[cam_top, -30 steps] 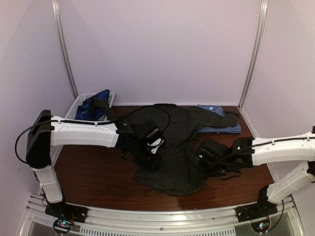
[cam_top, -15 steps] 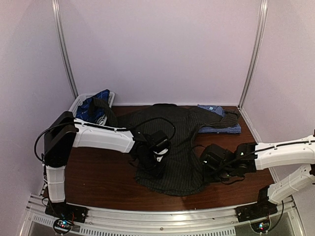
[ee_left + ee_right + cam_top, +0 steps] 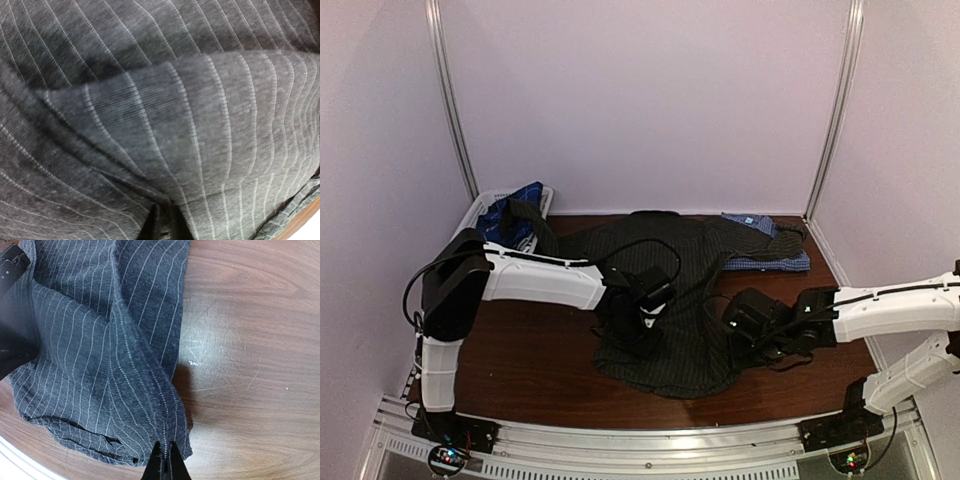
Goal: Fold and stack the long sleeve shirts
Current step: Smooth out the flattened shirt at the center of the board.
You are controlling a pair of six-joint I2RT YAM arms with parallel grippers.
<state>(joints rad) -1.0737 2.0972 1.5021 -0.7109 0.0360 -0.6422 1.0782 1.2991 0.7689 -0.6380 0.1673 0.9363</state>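
Both pincers are closed almost to nothing, and each has cloth in its bite. The left gripper [image 3: 161, 227] has its dark fingertips meeting at 6 o'clock in the left wrist view, with a raised fold of the pinstripe shirt [image 3: 200, 125] caught between them. The right gripper [image 3: 165, 464] is clamped on a seamed edge of the same shirt near its hem corner, with bare table [image 3: 250, 340] from 12 to 5 o'clock of it.

From above, the pinstripe shirt sprawls across the middle of the table. The left gripper is at about its 8 o'clock and the right gripper at its 4 o'clock edge. One sleeve runs to 10 o'clock over the basket [image 3: 475, 212], which holds the navy plaid shirt [image 3: 510, 215]. The check shirt [image 3: 767, 255] lies folded at 1 o'clock, with the other sleeve draped over it.
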